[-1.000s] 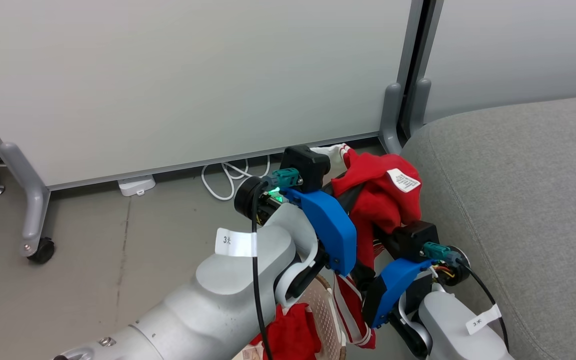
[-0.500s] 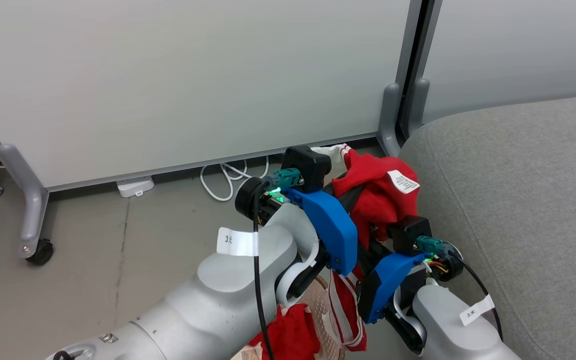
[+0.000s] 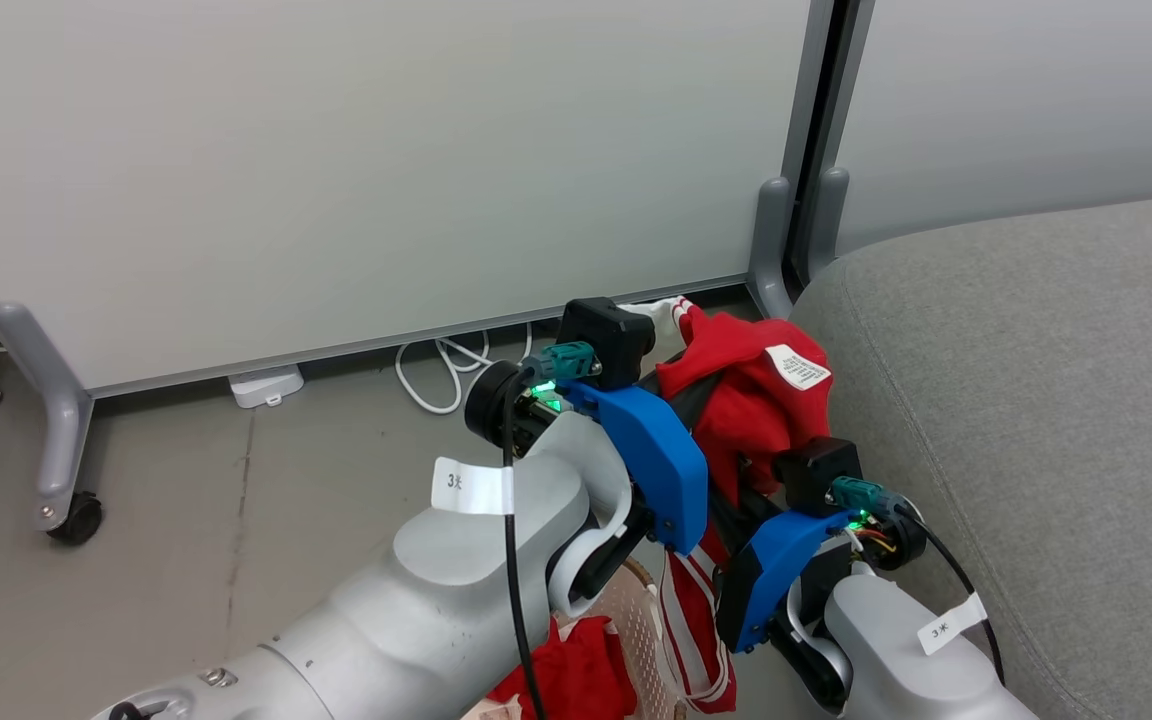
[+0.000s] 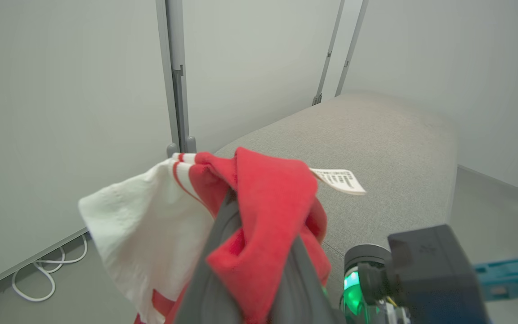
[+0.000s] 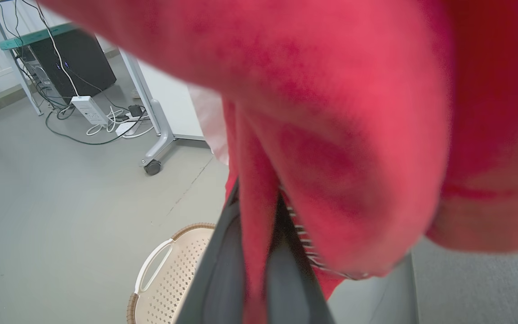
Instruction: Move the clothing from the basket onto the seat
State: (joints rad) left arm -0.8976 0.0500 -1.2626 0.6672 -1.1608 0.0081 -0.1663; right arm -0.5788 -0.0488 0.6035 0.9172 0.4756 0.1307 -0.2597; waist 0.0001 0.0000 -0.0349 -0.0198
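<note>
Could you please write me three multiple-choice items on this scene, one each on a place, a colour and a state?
1. Where does the basket stand?
A. on a desk
B. on the floor
C. on a shelf

2. What colour is the tag on the garment?
A. white
B. blue
C. yellow

3. How is the left hand?
A. open and empty
B. shut on a cable
C. shut on the garment

Answers:
1 B: the right wrist view shows it on the grey floor.
2 A: the tag is white with dark print.
3 C: the left wrist view shows red cloth pinched in it.
</note>
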